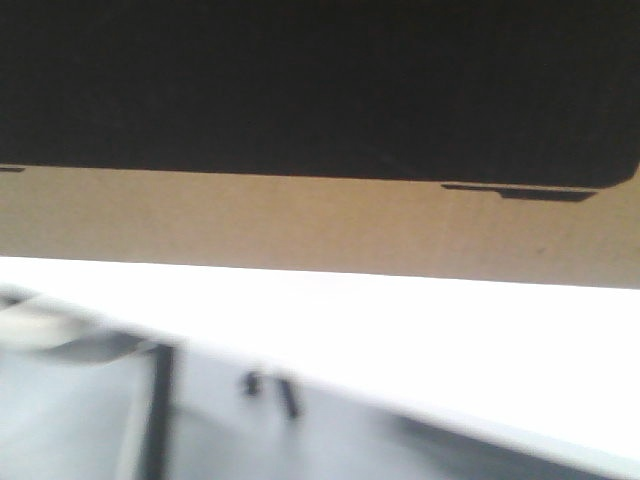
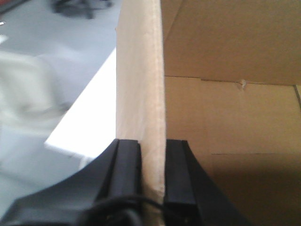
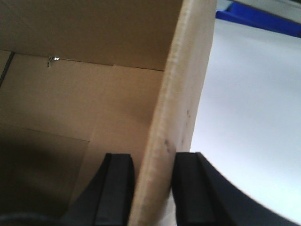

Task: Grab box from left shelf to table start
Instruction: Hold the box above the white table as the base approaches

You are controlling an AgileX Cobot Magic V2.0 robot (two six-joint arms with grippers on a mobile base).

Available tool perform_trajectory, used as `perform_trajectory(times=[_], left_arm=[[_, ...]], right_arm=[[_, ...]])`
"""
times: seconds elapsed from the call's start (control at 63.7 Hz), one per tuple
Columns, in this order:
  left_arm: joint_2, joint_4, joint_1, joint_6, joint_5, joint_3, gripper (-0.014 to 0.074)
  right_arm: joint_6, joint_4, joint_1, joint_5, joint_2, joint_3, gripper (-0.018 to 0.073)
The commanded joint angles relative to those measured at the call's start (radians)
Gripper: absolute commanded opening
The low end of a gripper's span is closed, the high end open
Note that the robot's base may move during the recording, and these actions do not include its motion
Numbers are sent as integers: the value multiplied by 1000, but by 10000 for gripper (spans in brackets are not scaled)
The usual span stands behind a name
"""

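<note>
Cardboard fills our front view: the ECOFLOW carton [image 1: 320,215] sits close above the white bench [image 1: 420,340], our left hand [image 2: 153,174] and right hand [image 3: 153,183] each pinching a side wall.

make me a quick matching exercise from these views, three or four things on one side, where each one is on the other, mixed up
Things:
1. left gripper
2. right gripper
3. large brown cardboard box
4. plain white table

Places:
A. below the box in the front view
B. fills the top of the front view
C. shut on the box wall, open interior to its left
D. shut on the box wall, open interior to its right

Pairs: 1-D, 2-C, 3-B, 4-A
</note>
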Motion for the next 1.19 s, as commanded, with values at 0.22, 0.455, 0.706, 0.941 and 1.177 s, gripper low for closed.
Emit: perform_trajectory(times=[0.22, 0.455, 0.706, 0.941, 1.177], left_arm=[[-79, 109, -8, -14, -198, -44, -94], [-110, 129, -8, -14, -169, -44, -94], [-110, 148, -8, -14, -112, -18, -94], [-110, 148, -8, -14, -103, -18, -94], [-104, 132, -8, -12, -96, -18, -94]], right_arm=[[-13, -100, -9, -73, -6, -32, 57], [-13, -100, -9, -73, -6, -32, 57], [-13, -100, -9, -73, -6, -32, 57], [-13, -100, -9, -73, -6, -32, 57], [-13, -100, -9, -73, -6, -32, 57]])
